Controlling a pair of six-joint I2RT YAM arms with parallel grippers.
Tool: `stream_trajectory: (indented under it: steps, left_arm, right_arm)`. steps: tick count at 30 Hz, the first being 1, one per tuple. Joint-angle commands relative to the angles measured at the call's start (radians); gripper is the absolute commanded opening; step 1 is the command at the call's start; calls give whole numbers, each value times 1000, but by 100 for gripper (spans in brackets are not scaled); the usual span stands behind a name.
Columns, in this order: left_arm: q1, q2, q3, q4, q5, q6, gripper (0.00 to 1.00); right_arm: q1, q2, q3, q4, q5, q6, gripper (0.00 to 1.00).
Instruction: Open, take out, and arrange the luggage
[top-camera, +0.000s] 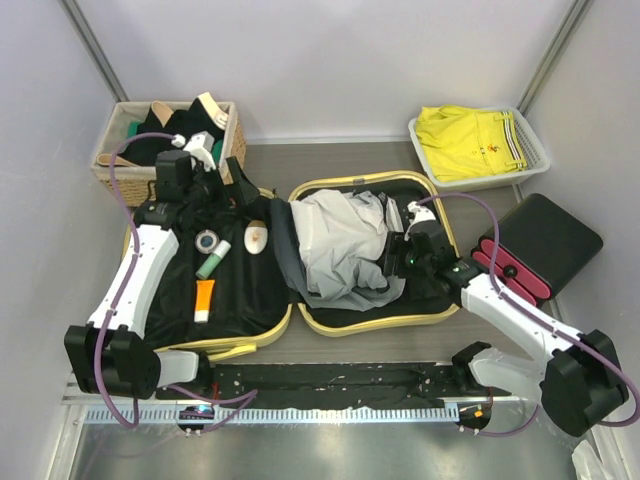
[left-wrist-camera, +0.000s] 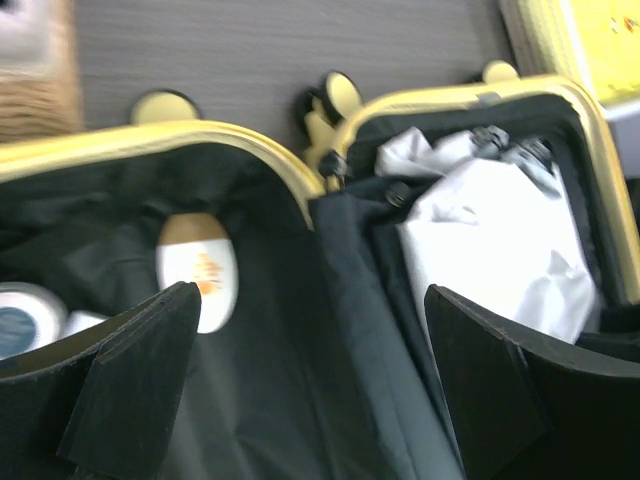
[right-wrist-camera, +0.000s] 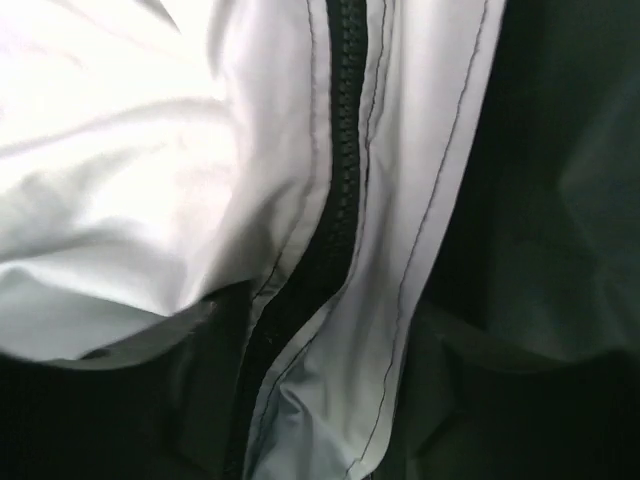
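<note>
The luggage (top-camera: 370, 327) lies open flat on the table, just beyond the 2 arm bases. Its 2 halves are side by side with the black lining up. In the left half, from near to far, we see an orange tube (top-camera: 203, 299), a green tube (top-camera: 213, 262), a round tin (top-camera: 207, 241) and a white bottle (top-camera: 256, 237). A pale grey jacket (top-camera: 335, 240) fills the right half.

The right gripper (right-wrist-camera: 320, 330) is low in the right half, at the right edge of the jacket. Its fingers (right-wrist-camera: 150, 400) stand apart, about half way open. The jacket and its black zipper (right-wrist-camera: 340, 150) lie between and under them. The fingers are dark and blurred in the wrist view, and we see no cloth pinched.

The left gripper (left-wrist-camera: 312, 292) hovers over the far part of the left half, near the hinge. Its fingers (left-wrist-camera: 130, 380) are fully spread; they hold nothing and touch nothing.

Farther away, a basket (top-camera: 105, 175) stands beyond the left half and a black box (top-camera: 545, 240) stands right of the luggage. A white tray (top-camera: 535, 150) with yellow cloth (top-camera: 465, 135) is at the far right.
</note>
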Motion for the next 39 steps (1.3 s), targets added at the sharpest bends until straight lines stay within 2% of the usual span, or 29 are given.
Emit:
stream_trajectory:
  steps: [1,3,4,6,9,11,15,17,18,20,25,28,31,33,35,39]
  left_arm:
    - [-33,13,-5,74,116,-56,98]
    - [-36,13,-37,96,171,-80,98]
    - [-36,15,-47,120,194,-111,98]
    - [-44,16,-92,148,230,-139,98]
    - [-74,16,-147,169,251,-177,96]
    - [-122,19,-163,169,211,-180,95]
    - [-179,38,-189,151,168,-185,95]
    - [-199,50,-195,145,142,-186,95]
    - [-205,53,-196,140,136,-189,95]
    - [-228,64,-203,140,133,-196,95]
    - [-303,96,-184,142,107,-200,96]
    - [-327,130,-170,137,95,-206,95]
    - [-363,148,-157,139,61,-212,92]
    - [-378,163,-134,140,44,-212,86]
    - [-396,179,-120,139,9,-212,75]
    - [-422,229,-60,111,-34,-208,60]
  right_arm:
    - [-2,-104,91,-20,23,-88,74]
    - [0,-141,133,-26,45,-126,81]
    - [0,-168,147,-26,49,-140,90]
    - [0,-167,192,-26,11,-163,100]
    - [-2,-95,264,-52,-82,-182,100]
    - [0,-43,296,-49,-127,-160,100]
    - [10,-20,278,76,-326,-110,98]
    - [35,-23,258,113,-291,-119,98]
    - [35,-20,256,110,-221,-125,99]
    - [30,-3,265,69,-185,-151,100]
    - [24,66,267,84,-302,-125,100]
    - [24,71,243,116,-314,-107,100]
    - [24,60,218,144,-310,-100,100]
    - [24,54,210,144,-297,-100,100]
    - [24,46,200,147,-290,-102,100]
    - [24,28,178,149,-259,-105,100]
